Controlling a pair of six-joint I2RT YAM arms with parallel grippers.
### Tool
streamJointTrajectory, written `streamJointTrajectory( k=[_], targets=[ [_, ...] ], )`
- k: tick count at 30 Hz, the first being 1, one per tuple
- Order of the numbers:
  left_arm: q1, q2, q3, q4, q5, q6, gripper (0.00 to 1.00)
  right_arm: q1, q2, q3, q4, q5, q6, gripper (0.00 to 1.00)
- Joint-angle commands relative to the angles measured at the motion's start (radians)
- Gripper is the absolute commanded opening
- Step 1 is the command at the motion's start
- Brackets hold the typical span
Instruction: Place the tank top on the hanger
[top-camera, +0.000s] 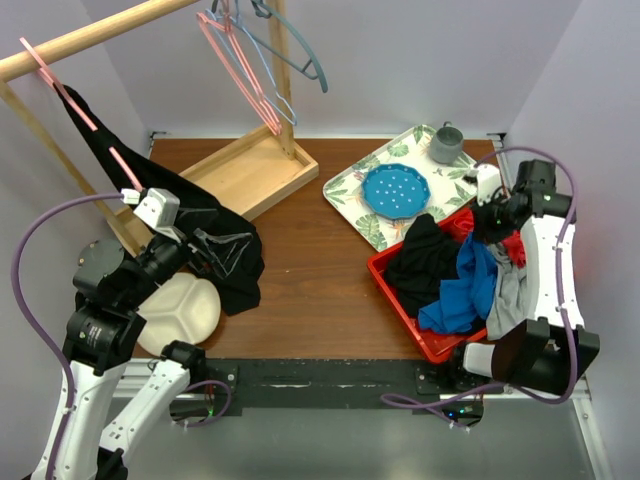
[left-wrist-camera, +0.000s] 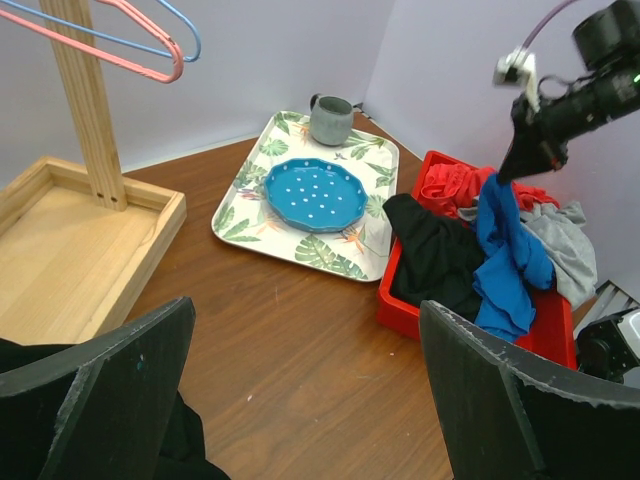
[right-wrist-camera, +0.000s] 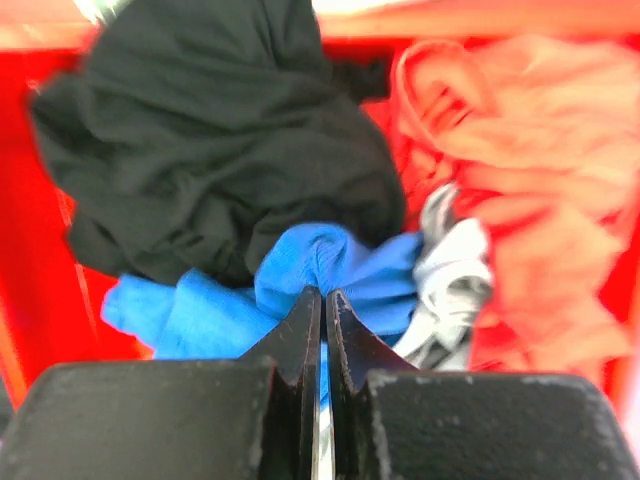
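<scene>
The royal-blue tank top (top-camera: 462, 288) lies bunched in the red bin (top-camera: 398, 290), between a black garment and grey and red clothes. My right gripper (top-camera: 490, 226) is shut on a fold of the tank top (right-wrist-camera: 330, 262) and lifts that fold a little, as the left wrist view shows (left-wrist-camera: 508, 245). The pink hanger (top-camera: 240, 70) hangs from the wooden rack at the back, next to a grey-blue hanger; it also shows in the left wrist view (left-wrist-camera: 150, 70). My left gripper (left-wrist-camera: 305, 400) is open and empty, high over the table at the left (top-camera: 195, 245).
A leaf-patterned tray (top-camera: 352, 185) holds a blue plate (top-camera: 396, 190) and a grey mug (top-camera: 446, 143). The rack's wooden base (top-camera: 240, 170) stands at the back left. A black garment (top-camera: 215, 240) hangs from another pink hanger (top-camera: 70, 92). A white divided dish (top-camera: 185, 312) lies front left.
</scene>
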Motion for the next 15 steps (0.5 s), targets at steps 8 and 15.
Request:
streamJointTrajectory(
  k=[8, 15],
  targets=[
    [-0.003, 0.020, -0.013, 0.067, 0.017, -0.034, 1.00, 0.020, 0.000, 0.708, -0.142, -0.386, 0.134, 0.00],
    [-0.003, 0.038, -0.039, 0.098, 0.032, -0.073, 1.00, 0.040, 0.112, 1.000, -0.018, -0.583, 0.358, 0.00]
  ],
)
